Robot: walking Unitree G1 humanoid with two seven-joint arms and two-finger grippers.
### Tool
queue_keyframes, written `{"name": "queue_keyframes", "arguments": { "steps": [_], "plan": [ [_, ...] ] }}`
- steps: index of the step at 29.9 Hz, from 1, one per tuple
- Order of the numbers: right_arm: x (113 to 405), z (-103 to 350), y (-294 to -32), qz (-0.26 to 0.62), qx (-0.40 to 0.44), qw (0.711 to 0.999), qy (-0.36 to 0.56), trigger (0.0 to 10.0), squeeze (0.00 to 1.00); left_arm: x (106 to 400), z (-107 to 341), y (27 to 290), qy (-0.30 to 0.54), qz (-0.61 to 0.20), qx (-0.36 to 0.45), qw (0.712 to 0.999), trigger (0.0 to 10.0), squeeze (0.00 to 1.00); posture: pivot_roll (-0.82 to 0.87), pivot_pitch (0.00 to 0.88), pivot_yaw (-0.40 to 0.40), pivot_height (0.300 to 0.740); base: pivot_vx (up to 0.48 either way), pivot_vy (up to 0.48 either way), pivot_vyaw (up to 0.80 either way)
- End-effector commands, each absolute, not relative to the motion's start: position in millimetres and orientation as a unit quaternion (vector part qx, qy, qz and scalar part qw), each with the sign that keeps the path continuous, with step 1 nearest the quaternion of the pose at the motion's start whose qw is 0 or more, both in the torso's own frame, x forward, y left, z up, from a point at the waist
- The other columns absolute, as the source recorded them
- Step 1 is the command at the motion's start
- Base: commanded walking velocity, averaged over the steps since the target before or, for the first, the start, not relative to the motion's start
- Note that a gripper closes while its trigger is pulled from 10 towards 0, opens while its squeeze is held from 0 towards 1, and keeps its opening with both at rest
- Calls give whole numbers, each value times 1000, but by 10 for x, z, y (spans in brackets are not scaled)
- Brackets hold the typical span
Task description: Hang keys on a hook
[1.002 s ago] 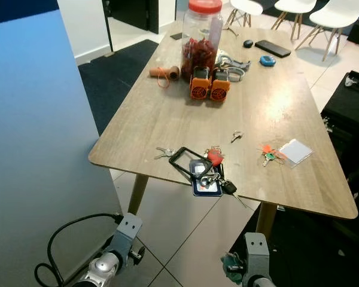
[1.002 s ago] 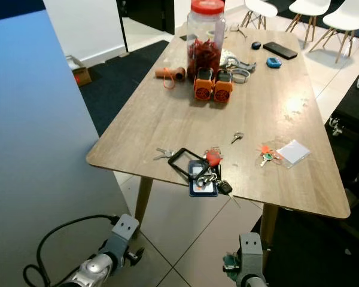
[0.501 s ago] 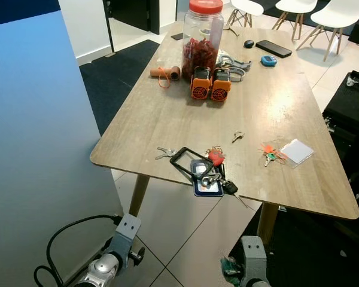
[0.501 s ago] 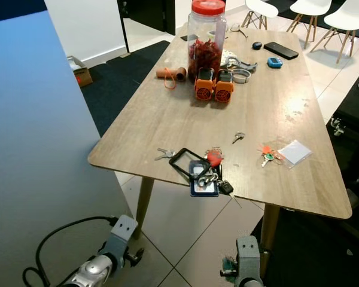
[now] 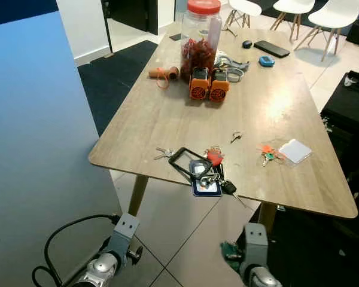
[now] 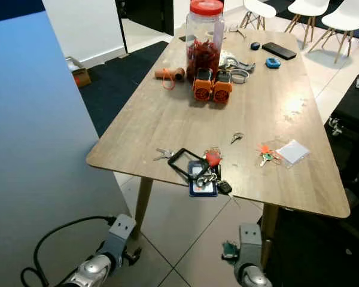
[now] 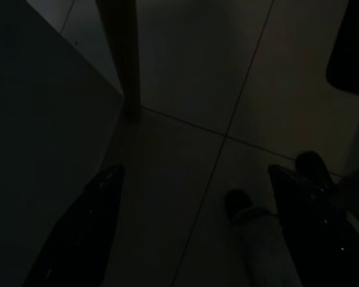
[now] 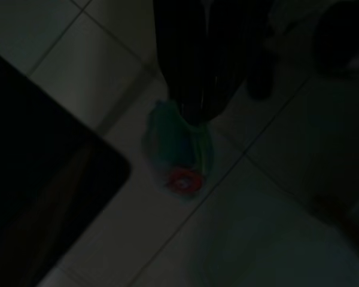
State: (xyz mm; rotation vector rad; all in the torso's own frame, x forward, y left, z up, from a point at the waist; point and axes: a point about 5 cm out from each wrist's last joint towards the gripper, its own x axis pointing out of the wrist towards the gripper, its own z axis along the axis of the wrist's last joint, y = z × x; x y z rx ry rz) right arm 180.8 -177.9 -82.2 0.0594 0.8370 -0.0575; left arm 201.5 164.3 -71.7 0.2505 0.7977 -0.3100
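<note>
My right gripper [image 8: 194,110] hangs low over the tiled floor, its fingers shut on a small green key tag [image 8: 178,142] with a red ring. That tag also shows beside the right wrist [image 5: 230,251]. In front of me a wooden table [image 5: 167,113] carries loose keys. A bunch with a red tag, a black lanyard and a card [image 5: 206,170] lies at the near edge. Small keys [image 5: 164,153], a single key [image 5: 236,136] and keys with orange tags [image 5: 269,153] lie close by. My left gripper [image 7: 194,173] hangs open near a table leg [image 7: 121,54].
A tall jar with a red lid [image 5: 201,36], two orange devices [image 5: 208,85], a white card [image 5: 295,150] and a phone [image 5: 272,48] sit on the table. A blue panel [image 5: 36,131] stands on the left. White chairs [image 5: 329,15] stand beyond the table.
My right wrist has risen slightly at the bottom of the picture. The view has wobbled a little; the things on the table lie as before.
</note>
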Motion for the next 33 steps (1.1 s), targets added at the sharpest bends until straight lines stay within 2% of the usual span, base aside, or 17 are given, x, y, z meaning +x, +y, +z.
{"name": "queue_keyframes", "arguments": {
  "steps": [1,4,7,9,11,16,20,23,25,33],
  "plan": [
    [1792,-826,-1808,-41,42,912,405,10000,0,1942,-754,1691,397,-148,128,897,10000,0,68,28,-35,740,0,0,0],
    [1663,-895,-1764,-3,-6,901,435,10000,0,1916,-769,1749,406,-126,125,896,10000,0,56,42,1,740,0,0,0],
    [1599,-924,-1772,7,-20,895,446,10000,0,1886,-784,1747,410,-136,129,892,10000,0,52,42,4,740,0,0,0],
    [1632,-896,-1850,-50,35,902,428,10000,0,1878,-784,1701,405,-165,140,888,10000,0,53,44,-2,740,0,0,0],
    [1626,-897,-1850,-57,55,902,425,10000,0,1890,-779,1728,405,-143,130,894,10000,0,60,35,-16,740,0,0,0],
    [1580,-919,-1799,-19,16,901,433,10000,0,1927,-766,1770,410,-130,132,893,10000,0,52,36,10,740,0,0,0],
    [1680,-864,-1870,-51,55,909,410,10000,0,1938,-763,1717,407,-156,148,888,10000,0,52,29,-6,740,0,0,0],
    [1639,-890,-1861,-36,44,903,426,10000,0,1952,-761,1739,410,-132,134,893,10000,0,54,8,-20,740,0,0,0],
    [1575,-926,-1863,-29,25,894,447,10000,0,1941,-769,1755,415,-122,134,891,10000,0,44,19,-2,740,0,0,0],
    [1626,-895,-1872,-37,43,902,429,10000,0,1871,-809,1725,424,-130,137,886,10000,0,58,0,-29,740,0,0,0]
  ]
}}
